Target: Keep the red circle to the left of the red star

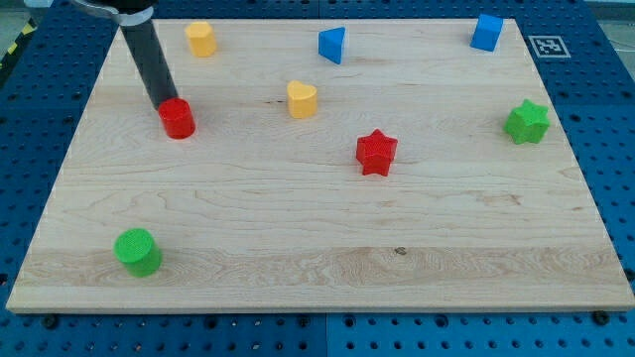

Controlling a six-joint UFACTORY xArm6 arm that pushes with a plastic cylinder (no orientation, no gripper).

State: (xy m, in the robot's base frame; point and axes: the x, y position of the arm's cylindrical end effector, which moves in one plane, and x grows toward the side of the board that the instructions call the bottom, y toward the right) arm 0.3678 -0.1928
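Observation:
The red circle (179, 118) sits on the wooden board (298, 238) at the view's upper left. The red star (376, 152) lies near the middle, well to the right of the red circle and a little lower. My tip (164, 104) rests right against the red circle's upper-left edge, with the dark rod rising toward the view's top left.
A yellow hexagon-like block (200, 39) and a blue triangle (332, 45) stand near the top edge, a blue cube (486, 32) at top right. A yellow heart (302, 99) is centre-top, a green star (526, 121) at right, a green circle (137, 251) at bottom left.

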